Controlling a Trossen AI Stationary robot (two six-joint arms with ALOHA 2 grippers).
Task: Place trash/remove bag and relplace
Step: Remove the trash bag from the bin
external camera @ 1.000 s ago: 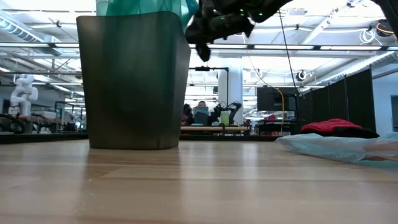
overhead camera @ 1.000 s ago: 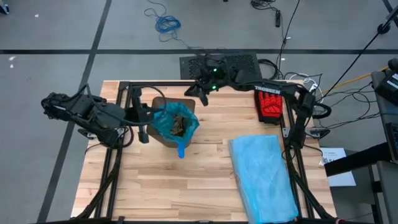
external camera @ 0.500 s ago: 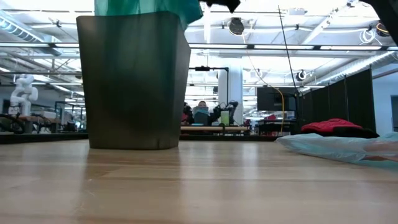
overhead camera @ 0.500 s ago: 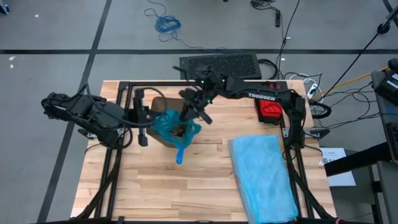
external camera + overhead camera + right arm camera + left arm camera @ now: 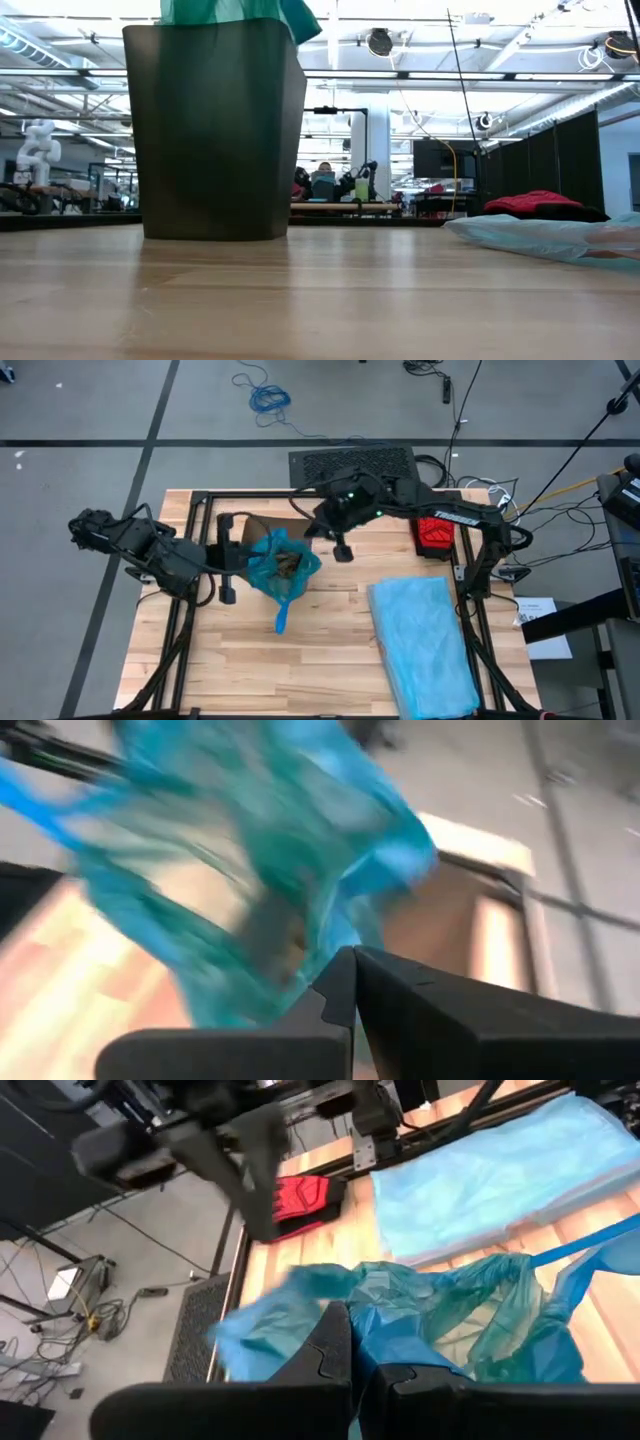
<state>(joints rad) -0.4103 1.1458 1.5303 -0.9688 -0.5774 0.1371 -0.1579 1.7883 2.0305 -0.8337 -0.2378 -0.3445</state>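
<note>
Fingers of the left gripper (image 5: 226, 574) are clenched on the bag's edge; the right gripper (image 5: 343, 546), fingers pressed together, hangs just right of it, holding nothing. One teal bag lines one dark bin (image 5: 215, 130) on the wooden table (image 5: 300, 660), brown trash (image 5: 288, 565) inside; one pale blue bag (image 5: 422, 640) and one red glove (image 5: 434, 532) lie right.

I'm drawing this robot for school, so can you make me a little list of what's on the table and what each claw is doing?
bin: dark plastic bin, upright on the wooden table
bag: thin teal-green plastic bin liner, gathered up above the bin's rim
trash: brown paper wads inside the liner
left claw: shut on the liner's left edge
right claw: shut, to the right of the liner, apart from it
spare bag: pale sky-blue plastic bag, flat on the table's right side
glove: red glove, beside the back right corner
</note>
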